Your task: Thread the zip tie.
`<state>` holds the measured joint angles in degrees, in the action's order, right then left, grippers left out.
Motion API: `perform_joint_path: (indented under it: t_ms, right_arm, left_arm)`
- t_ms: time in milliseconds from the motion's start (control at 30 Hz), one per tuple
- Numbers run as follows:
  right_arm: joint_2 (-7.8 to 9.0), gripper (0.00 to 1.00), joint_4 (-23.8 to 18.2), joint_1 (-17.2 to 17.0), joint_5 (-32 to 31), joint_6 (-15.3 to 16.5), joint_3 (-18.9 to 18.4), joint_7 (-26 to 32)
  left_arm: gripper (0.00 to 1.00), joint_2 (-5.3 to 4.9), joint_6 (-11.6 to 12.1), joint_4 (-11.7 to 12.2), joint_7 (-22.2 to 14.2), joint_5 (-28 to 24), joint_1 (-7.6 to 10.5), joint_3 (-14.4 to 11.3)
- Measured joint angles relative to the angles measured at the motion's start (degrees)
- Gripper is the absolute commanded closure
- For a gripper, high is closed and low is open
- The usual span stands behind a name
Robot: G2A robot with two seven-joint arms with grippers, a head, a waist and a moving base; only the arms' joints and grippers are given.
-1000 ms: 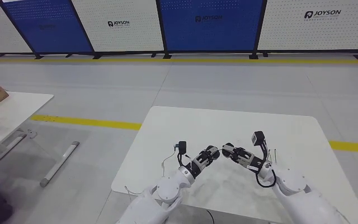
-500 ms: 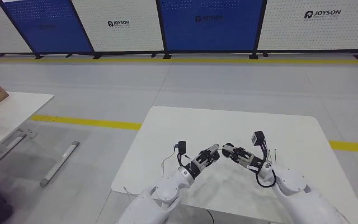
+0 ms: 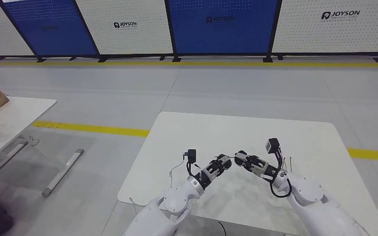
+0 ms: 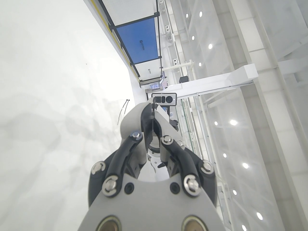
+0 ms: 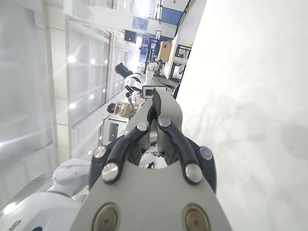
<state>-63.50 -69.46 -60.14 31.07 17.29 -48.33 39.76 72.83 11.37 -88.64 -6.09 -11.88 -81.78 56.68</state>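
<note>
Zip ties (image 4: 123, 110) on table (image 3: 195, 133); logo-printed panels (image 3: 221, 26) behind

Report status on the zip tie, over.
Left gripper and right gripper shut, tips well above the table. Zip tie pinched in left; threading can't be confirmed. Spare ties on table beyond, nothing blocking.

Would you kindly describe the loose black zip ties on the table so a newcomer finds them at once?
On the white square table, look past the right gripper, beside its arm's wrist. There lie the loose black zip ties, thin strands flat on the tabletop; unlike the black strip pinched in the left gripper, nothing holds them.
</note>
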Motion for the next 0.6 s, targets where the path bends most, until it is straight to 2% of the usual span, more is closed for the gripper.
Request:
perform_joint_path:
  t_ms: [333, 367, 400, 433, 600]
  right_arm:
    - [-0.03, 1.0, -1.06, -0.69, -0.78, -0.42, -0.25, -0.59]
    - [-0.01, 0.75, -1.48, -0.96, -1.1, -0.62, -0.54, -0.62]
    - [0.01, 0.57, -1.71, -1.14, -1.28, -0.75, -0.78, -0.56]
    - [0.03, 0.0, -1.89, -1.3, -1.41, -0.87, -1.02, -0.44]
    - [0.14, 0.0, -2.41, -2.14, -1.36, -1.16, -2.65, 0.25]
  left_arm:
    - [1.0, -0.02, -0.37, -0.4, -0.7, 0.14, -0.02, 0.16]
    - [1.0, -0.01, -0.42, -0.48, -0.68, 0.2, -0.02, 0.15]
    - [1.0, 0.0, -0.45, -0.52, -0.67, 0.23, -0.02, 0.16]
    - [1.0, 0.0, -0.49, -0.56, -0.65, 0.25, -0.02, 0.16]
    - [1.0, 0.05, -0.65, -0.64, -0.49, 0.21, 0.05, 0.23]
